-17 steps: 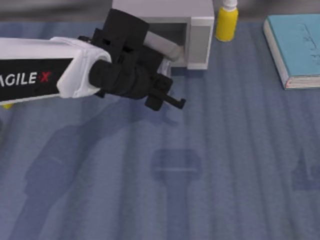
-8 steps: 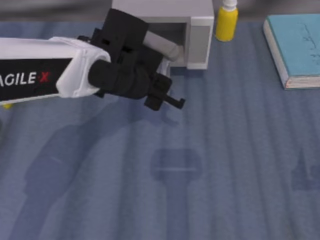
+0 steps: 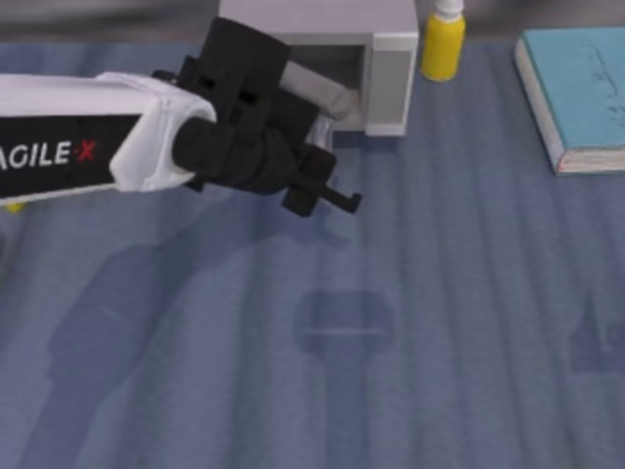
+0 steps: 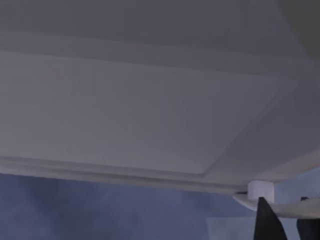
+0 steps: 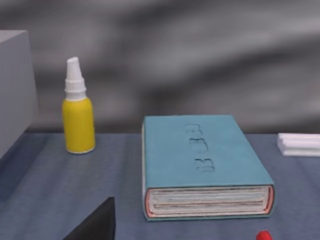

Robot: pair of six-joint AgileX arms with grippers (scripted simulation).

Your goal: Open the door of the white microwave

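— Where's the left gripper point(image 3: 327, 191)?
— At the swung-out door point(image 4: 150, 115), fingers closed on its handle point(image 4: 260, 189).
— And the white microwave point(image 3: 376, 59)?
— Far edge, cavity showing; yellow bottle point(image 3: 442, 44) just beside; right arm out of sight.

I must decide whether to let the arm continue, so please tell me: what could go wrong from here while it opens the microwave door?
1. The left gripper sits at the edge of the flat white-framed door, already swung partly out from the small boxy white microwave; its hold may slip.
2. Further pulling could drag the light microwave against the yellow squeeze bottle with white cap beside it and tip it.
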